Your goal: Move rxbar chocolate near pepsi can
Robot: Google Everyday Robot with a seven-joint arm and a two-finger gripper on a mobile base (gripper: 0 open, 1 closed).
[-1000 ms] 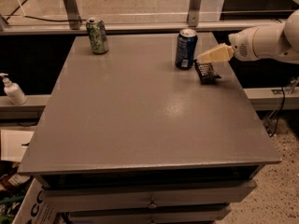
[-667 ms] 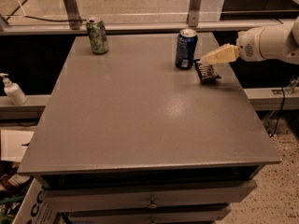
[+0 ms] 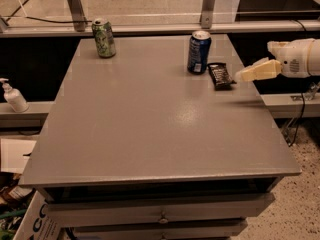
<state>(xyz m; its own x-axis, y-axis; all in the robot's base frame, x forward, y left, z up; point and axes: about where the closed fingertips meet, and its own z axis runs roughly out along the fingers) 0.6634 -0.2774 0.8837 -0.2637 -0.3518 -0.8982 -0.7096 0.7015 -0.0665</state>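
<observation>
The rxbar chocolate, a flat dark bar with white lettering, lies on the grey table near the far right edge. The pepsi can, dark blue with a silver top, stands upright just left of the bar, a small gap between them. My gripper sits at the right edge of the table, just right of the bar and clear of it, holding nothing. Its cream fingers point left toward the bar.
A green patterned can stands at the table's far left corner. A white pump bottle sits on a ledge left of the table. Metal rails run behind the table. Drawers sit below its front edge.
My gripper has drawn back to the right, away from the bar. The bar now lies fully uncovered on the table beside the pepsi can.
</observation>
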